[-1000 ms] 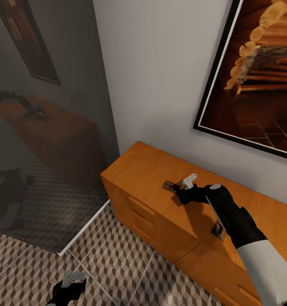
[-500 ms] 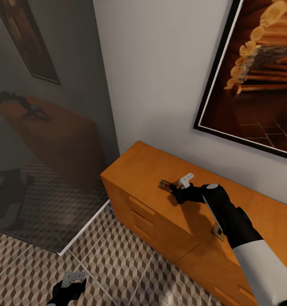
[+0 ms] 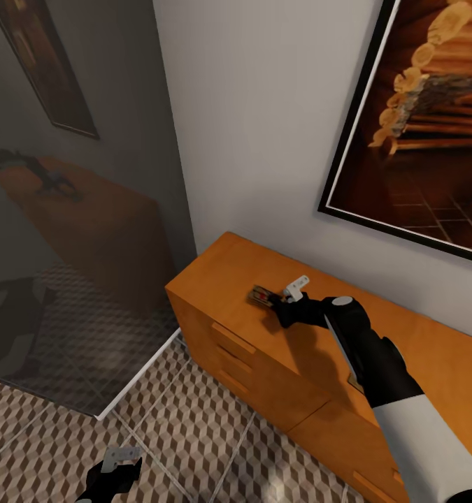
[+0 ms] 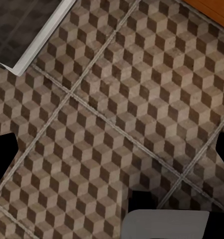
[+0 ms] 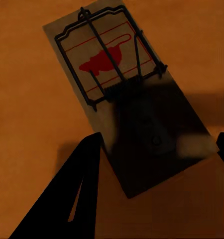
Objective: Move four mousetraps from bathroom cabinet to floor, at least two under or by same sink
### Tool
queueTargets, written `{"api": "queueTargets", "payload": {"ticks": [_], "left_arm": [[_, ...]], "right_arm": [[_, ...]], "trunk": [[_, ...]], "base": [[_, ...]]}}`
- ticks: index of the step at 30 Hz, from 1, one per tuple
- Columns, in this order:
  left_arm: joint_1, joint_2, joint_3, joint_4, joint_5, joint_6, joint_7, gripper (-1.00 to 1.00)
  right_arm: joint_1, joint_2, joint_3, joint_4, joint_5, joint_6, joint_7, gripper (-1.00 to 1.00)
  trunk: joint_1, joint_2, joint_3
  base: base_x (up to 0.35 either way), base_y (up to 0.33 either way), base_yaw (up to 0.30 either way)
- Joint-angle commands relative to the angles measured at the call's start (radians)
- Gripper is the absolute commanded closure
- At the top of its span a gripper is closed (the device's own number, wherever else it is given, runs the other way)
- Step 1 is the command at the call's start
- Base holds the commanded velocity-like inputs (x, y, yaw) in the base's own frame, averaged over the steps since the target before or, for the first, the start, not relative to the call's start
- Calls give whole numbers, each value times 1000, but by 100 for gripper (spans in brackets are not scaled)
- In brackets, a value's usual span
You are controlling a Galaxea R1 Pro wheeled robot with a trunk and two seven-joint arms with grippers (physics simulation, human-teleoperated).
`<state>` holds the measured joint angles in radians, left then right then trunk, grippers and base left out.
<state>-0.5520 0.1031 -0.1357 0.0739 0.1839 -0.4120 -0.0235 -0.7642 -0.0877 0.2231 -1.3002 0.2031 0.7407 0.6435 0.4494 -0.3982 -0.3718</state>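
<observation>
Cube-patterned brown and beige tiled bathroom floor [image 3: 194,433], low orange-brown wooden cabinet [image 3: 229,279] against the wall, black-and-white right arm stretched across its top — right gripper [image 3: 281,300] holding a small brown wooden mousetrap [image 5: 124,104] lifted off the top, left gripper [image 3: 117,464] low over tiles, state unclear.

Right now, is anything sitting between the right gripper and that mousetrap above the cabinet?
Nothing visible. The right gripper holds the mousetrap above the cabinet top, its fingers gripping either side of the board.

Head view looks down over the cabinet [image 3: 263,328]; right wrist hovers close above its top, left wrist faces the floor [image 4: 117,99].
</observation>
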Motion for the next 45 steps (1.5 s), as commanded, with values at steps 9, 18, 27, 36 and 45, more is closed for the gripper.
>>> {"api": "queueTargets", "payload": {"ticks": [9,18,27,36,45], "left_arm": [[-2,0,-8,4,9,-7,-2,-100],[-2,0,-8,4,9,-6,-1,-100],[-2,0,-8,4,9,-6,-1,-100],[-2,0,-8,4,9,-5,-1,-100],[-2,0,-8,4,9,-5,-1,-100]], "right_arm": [[-1,0,1,-92,9,79,10,100],[-1,-1,0,-113,9,96,12,100],[-1,-3,-1,-131,7,95,13,100],[-1,-4,2,-131,8,95,13,100],[-1,-4,2,-131,9,95,13,100]], "trunk": [[1,-2,-2],[1,-2,-2],[1,-2,-2],[1,-2,-2],[1,-2,-2]], "base": [[0,0,0],[-98,121,0],[-183,221,0],[-185,224,0],[-185,224,0]]}}
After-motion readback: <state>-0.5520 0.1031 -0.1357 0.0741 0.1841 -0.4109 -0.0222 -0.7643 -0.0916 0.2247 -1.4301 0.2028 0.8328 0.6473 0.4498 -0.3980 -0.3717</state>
